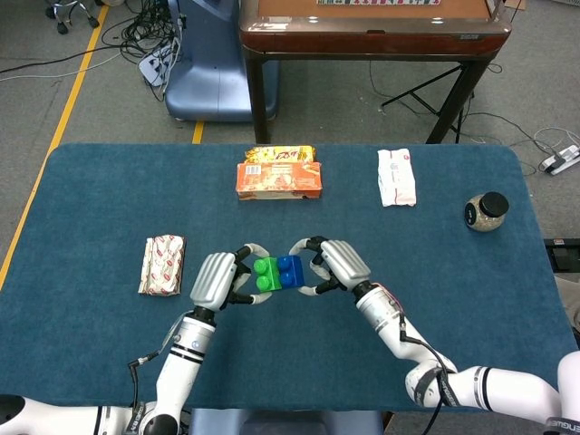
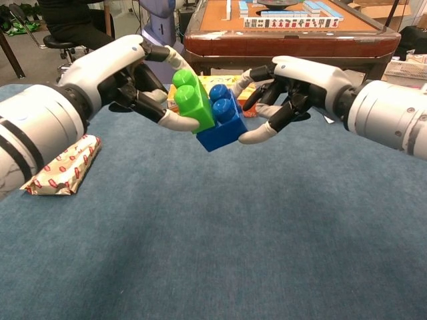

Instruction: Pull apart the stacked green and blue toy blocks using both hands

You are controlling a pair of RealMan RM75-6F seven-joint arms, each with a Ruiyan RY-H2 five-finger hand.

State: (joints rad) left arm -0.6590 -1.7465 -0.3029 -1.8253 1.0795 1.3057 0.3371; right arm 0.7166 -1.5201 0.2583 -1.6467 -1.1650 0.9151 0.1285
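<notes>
Blue table (image 1: 109, 181): snack packets (image 1: 279, 172), jar (image 1: 487, 211).

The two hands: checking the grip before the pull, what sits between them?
Only the joined green block and blue block, between left hand and right hand; chest view.

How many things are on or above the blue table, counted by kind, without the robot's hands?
Toy blocks: 2, green block and blue block, held between the hands
Wrapped snack packets: 3, left packet, white packet, yellow packet
Orange box: 1
Small jar: 1
Total: 7
</notes>
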